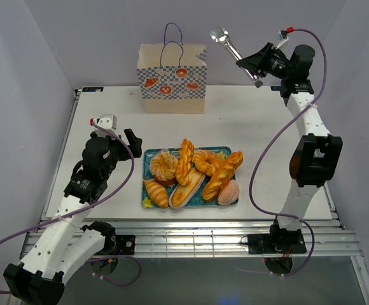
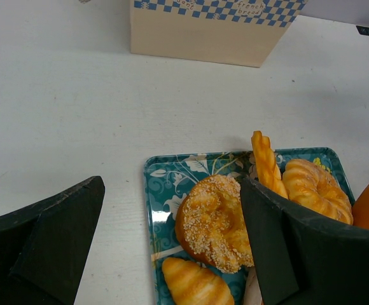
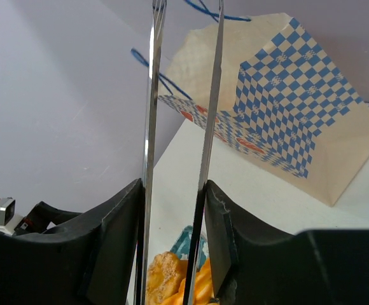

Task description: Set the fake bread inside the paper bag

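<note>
All of the fake bread (image 1: 191, 173) in view is laid on the teal tray (image 1: 147, 156) at the middle of the bench (image 1: 254, 127). None is seen in the paper bag (image 1: 172, 79), which is stood upright at the far edge, well apart from the tray. A pair of metal tongs (image 1: 230, 44) is clamped at its handle end by the right gripper (image 1: 254, 65) and raised in the air just right of the bag. The 2 blades are parted and nothing is carried between them. The left gripper (image 2: 172, 187) is spread wide and empty, poised over the tray's left end near the sesame bun (image 2: 213, 222).

Several failures are to be feared:

- The pastries are glossy and rounded, so a piece could be squeezed out from between the thin blades during a lift — above all a long baguette pinched off-centre.
- The tongs are held only by pressure on smooth metal, so they could be twisted in the grip if the tips are pressed into the tray.
- The bag looks light and unsupported — it could be tipped or pushed back if its rim is struck.
- A clash with the left gripper is possible if the right arm is brought down to the tray.
</note>
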`<state>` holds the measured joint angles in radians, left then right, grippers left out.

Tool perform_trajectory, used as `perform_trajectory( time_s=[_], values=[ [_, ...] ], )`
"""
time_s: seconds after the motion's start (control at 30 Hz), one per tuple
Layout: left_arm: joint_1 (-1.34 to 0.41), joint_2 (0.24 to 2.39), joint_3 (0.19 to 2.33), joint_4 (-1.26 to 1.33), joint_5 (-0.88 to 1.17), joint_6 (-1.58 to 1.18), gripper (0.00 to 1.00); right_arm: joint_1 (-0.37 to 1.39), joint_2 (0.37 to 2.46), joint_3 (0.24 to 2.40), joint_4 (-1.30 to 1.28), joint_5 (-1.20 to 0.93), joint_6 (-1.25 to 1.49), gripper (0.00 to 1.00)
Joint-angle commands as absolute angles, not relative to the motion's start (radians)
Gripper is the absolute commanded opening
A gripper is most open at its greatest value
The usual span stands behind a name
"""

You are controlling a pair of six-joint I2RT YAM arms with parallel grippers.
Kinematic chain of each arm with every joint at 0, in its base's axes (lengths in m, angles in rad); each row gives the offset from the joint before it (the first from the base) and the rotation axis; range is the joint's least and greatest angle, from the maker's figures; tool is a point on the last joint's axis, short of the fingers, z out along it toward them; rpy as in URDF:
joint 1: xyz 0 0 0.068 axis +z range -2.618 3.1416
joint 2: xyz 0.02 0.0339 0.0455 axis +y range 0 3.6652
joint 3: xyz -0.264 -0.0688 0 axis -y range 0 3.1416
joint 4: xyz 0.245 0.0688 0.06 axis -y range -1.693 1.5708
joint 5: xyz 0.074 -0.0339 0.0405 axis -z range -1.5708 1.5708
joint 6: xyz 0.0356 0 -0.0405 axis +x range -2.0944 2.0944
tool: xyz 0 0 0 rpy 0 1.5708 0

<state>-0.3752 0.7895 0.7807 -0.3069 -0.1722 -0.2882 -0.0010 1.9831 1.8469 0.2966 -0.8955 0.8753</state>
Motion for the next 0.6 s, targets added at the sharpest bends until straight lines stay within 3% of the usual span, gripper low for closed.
perform_trajectory(
  time_s=[0.0,0.3,0.57],
  values=[
    [-0.376,0.779,0.808,-0.305,-0.181,-0.279,0.98,-0.029,1.817,1.772,0.241,-0.870,0.781,0.48],
    [-0.376,0.778,0.805,-0.305,-0.201,-0.278,0.98,-0.026,1.381,1.327,-0.092,-0.617,0.519,0.51],
    [-0.376,0.793,0.802,-0.305,-0.236,-0.275,0.98,-0.018,0.967,0.896,-0.251,-0.581,0.480,0.54]
  ],
)
